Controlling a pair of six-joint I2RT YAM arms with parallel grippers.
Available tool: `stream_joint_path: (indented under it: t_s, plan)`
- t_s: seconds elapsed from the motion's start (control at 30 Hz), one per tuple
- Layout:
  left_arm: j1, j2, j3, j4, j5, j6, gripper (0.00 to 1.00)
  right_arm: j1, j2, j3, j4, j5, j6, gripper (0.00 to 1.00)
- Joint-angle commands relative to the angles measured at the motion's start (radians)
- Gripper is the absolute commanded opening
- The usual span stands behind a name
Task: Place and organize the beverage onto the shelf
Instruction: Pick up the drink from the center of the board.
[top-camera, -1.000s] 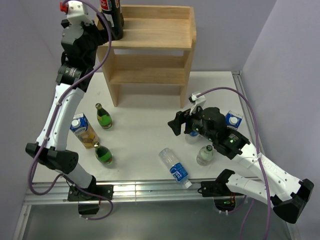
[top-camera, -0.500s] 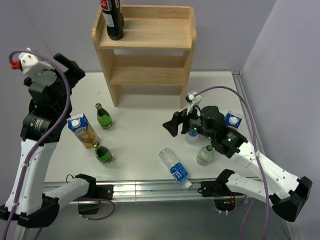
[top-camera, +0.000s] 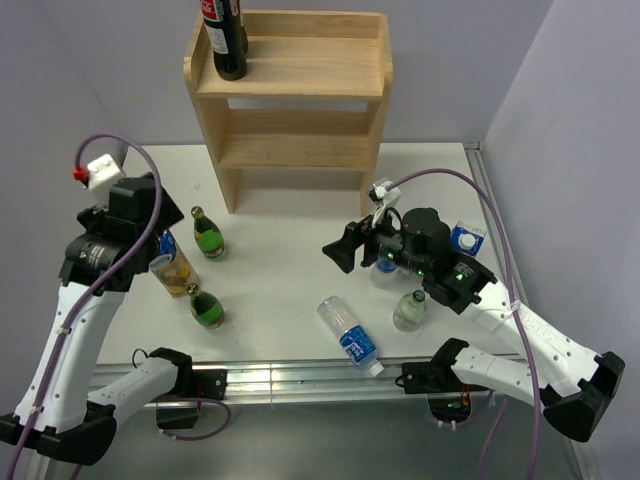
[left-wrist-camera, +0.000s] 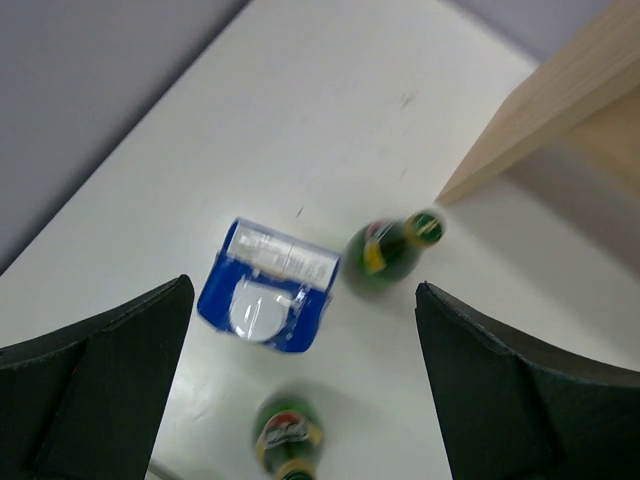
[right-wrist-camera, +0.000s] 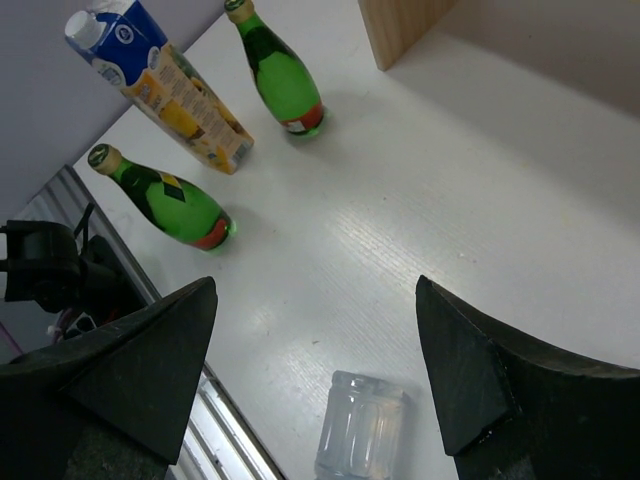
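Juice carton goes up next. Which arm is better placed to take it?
Left. The open left gripper hangs right above the carton, which sits framed between its jaws in the wrist view. The right gripper is across the table, nearer the lying water bottle.

The white arms (top-camera: 62, 340) have black joints (top-camera: 105, 250) and looped purple cables (top-camera: 440, 174)

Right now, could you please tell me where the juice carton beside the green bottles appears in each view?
Top external: juice carton left of centre.
Left wrist: lower left of centre, seen from above.
Right wrist: top left corner.
Shared landmark: the green bottle beside it, nearer the shelf.
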Motion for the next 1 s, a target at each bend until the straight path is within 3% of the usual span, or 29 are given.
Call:
stream_joint_path:
  t_s: [0.0,0.17,0.4,0.6,0.97]
  plan:
    - [0.002,-0.031,-0.093,-0.08,0.067,0.027,1.0,-0.006,-0.008,0.05,0.012,-0.024,-0.014,0.87]
    - [0.004,-0.093,-0.188,-0.044,0.109,0.062,1.0,-0.006,-0.014,0.046,0.012,-0.046,0.001,0.87]
    - [0.002,-0.079,-0.199,-0.031,0.029,0.065,1.0,-0.005,-0.034,0.024,0.015,-0.061,0.012,0.87]
    - [0.011,-0.048,-0.218,0.057,0.078,0.136,1.0,-0.005,-0.051,0.016,0.018,-0.075,0.013,0.87]
    - [0.102,-0.002,-0.262,0.125,0.118,0.166,0.99,-0.005,-0.126,-0.017,-0.004,-0.078,0.002,0.87]
